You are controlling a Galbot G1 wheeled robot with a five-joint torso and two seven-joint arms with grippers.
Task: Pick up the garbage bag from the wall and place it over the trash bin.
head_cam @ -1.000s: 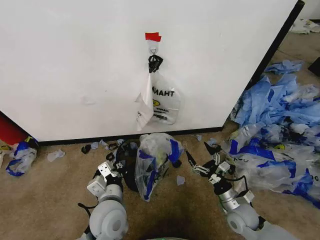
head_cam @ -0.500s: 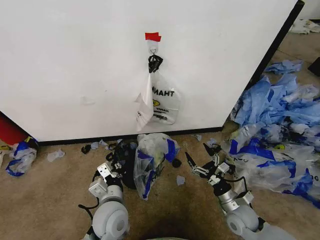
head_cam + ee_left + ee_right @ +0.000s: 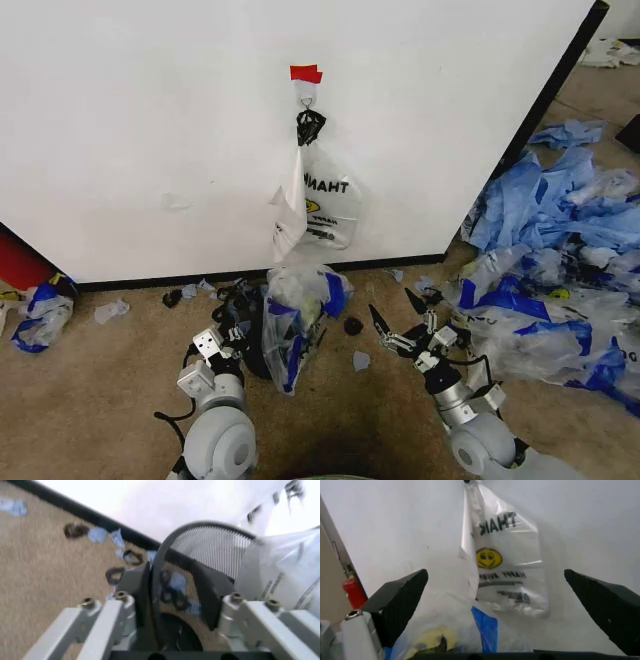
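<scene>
Draping garbage bag (image 3: 296, 318), trash bin (image 3: 210, 551) beneath

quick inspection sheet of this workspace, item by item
surface: tan carpet floor, littered with scraps.
job's things: garbage bag with blue patches draped over the trash bin, which stands by the wall; black mesh rim partly uncovered on the left gripper's side.
clutter: lettered clear bag on the wall's hook under red tape; heap of blue and clear bags to the right; small bag far left.
grippers: left gripper at the bin's rim, fingers either side of it; right gripper open, apart from the bag.
cables: black cable by the left arm.
surroundings: red object at the wall's left end.
</scene>
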